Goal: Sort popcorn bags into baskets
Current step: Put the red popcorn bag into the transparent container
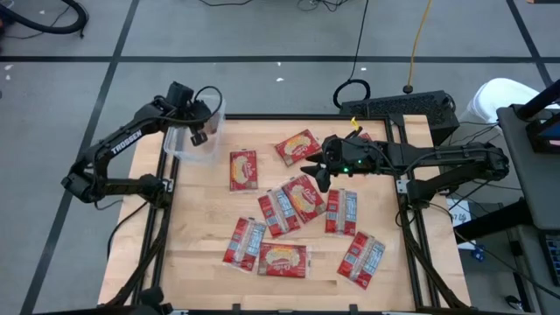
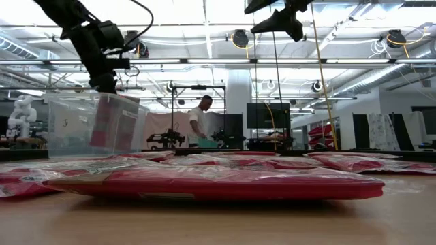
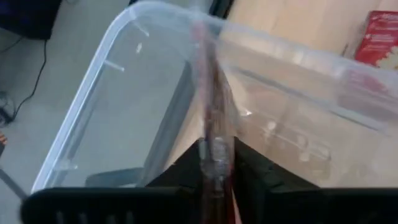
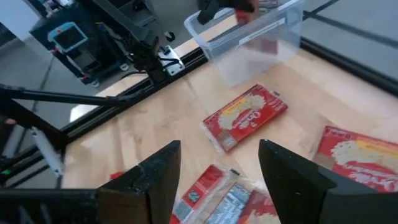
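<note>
The clear plastic basket (image 1: 188, 147) stands at the table's far left corner. My left gripper (image 3: 216, 158) is above it, shut on a red popcorn bag (image 2: 112, 128) that reaches down inside the basket (image 2: 68, 129). Several more popcorn bags lie flat on the table, among them one near the basket (image 1: 243, 169) and one at the far middle (image 1: 297, 146). My right gripper (image 1: 317, 173) hovers open above the middle cluster of bags (image 1: 302, 199), with nothing between its fingers (image 4: 155, 177). My left gripper pinches the popcorn bag's upper end (image 3: 214, 134) between its two fingers. It comes from above, slanting down. The bag shows edge-on and hangs below the fingers into the basket (image 3: 112, 74). I cannot tell whether its lower end rests on the basket's floor.
More bags lie at the near side (image 1: 282, 259), near left (image 1: 243, 241) and near right (image 1: 361, 259). Black frame rails (image 1: 166, 219) run along the table's edges. Bare wood (image 1: 201, 210) shows between the basket and the bags. A person stands in the room beyond the table (image 2: 199, 122).
</note>
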`<state>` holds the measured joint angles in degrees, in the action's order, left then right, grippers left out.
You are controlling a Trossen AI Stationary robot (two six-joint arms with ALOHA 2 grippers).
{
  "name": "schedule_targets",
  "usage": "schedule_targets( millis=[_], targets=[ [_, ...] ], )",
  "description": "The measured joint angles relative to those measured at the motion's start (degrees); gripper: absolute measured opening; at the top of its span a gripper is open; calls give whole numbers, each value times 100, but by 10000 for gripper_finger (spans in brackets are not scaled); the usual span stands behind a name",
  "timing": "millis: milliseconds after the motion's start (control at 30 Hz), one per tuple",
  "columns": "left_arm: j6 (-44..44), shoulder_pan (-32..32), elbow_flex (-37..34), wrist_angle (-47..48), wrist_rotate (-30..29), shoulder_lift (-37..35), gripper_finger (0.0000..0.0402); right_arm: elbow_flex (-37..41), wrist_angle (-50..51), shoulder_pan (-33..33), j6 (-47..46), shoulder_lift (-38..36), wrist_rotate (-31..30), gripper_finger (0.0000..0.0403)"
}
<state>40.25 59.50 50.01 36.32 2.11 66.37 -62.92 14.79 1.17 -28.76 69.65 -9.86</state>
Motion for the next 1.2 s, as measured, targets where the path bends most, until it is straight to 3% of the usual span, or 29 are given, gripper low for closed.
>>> schedule_targets(
  millis=[200,333,533,800,1200],
  targets=[
    [-6,-27,-17,119,-510,-1,144,2,2,234,247,0,-70,210],
    [142,-47,14,386,-607,-90,158,2,2,459,349,0,-64,210],
    [220,-253,14,875,-556,-366,116,2,-15,750,583,0,-33,210],
    [865,-579,18,1050,-666,-1012,12,2,-22,903,646,0,255,210],
    [1213,-589,20,1634,-836,-1018,13,2,-24,900,700,0,249,210]
  ],
)
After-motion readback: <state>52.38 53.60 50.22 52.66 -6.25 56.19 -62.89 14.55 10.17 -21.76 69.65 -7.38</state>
